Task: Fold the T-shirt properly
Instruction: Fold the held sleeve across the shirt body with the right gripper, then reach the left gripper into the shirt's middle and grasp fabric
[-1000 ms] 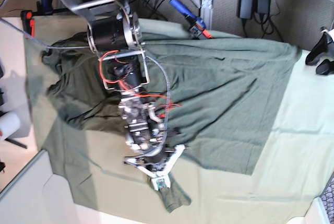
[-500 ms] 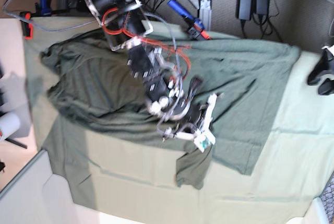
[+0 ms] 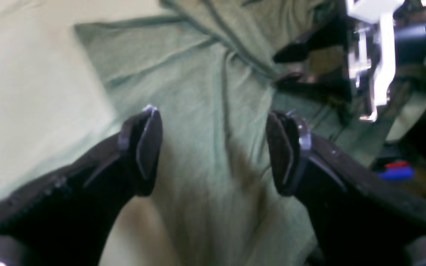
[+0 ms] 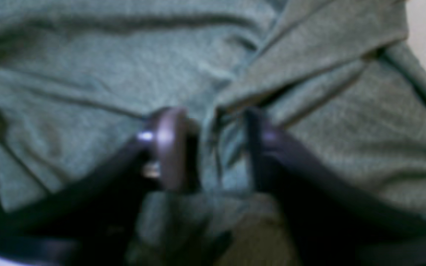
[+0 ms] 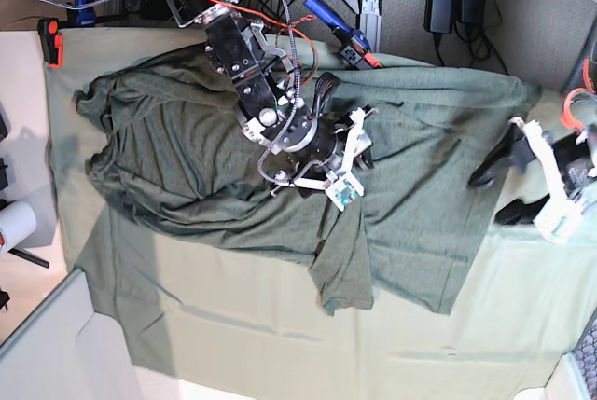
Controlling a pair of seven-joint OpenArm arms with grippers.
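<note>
Base view is showing the wrinkled dark grey-green knit T-shirt (image 5: 187, 158) lying across the pale mint table cloth (image 5: 522, 325). The right gripper (image 4: 213, 147) is standing spread astride a fabric ridge; the left gripper (image 3: 213, 147) is gaping, empty. Snagged cloth could be undoing the fold.

A pale green table cloth (image 5: 233, 325) is spread over the table. A red clamp (image 5: 51, 41) and blue-handled tool (image 5: 326, 22) are seen at its edge.
</note>
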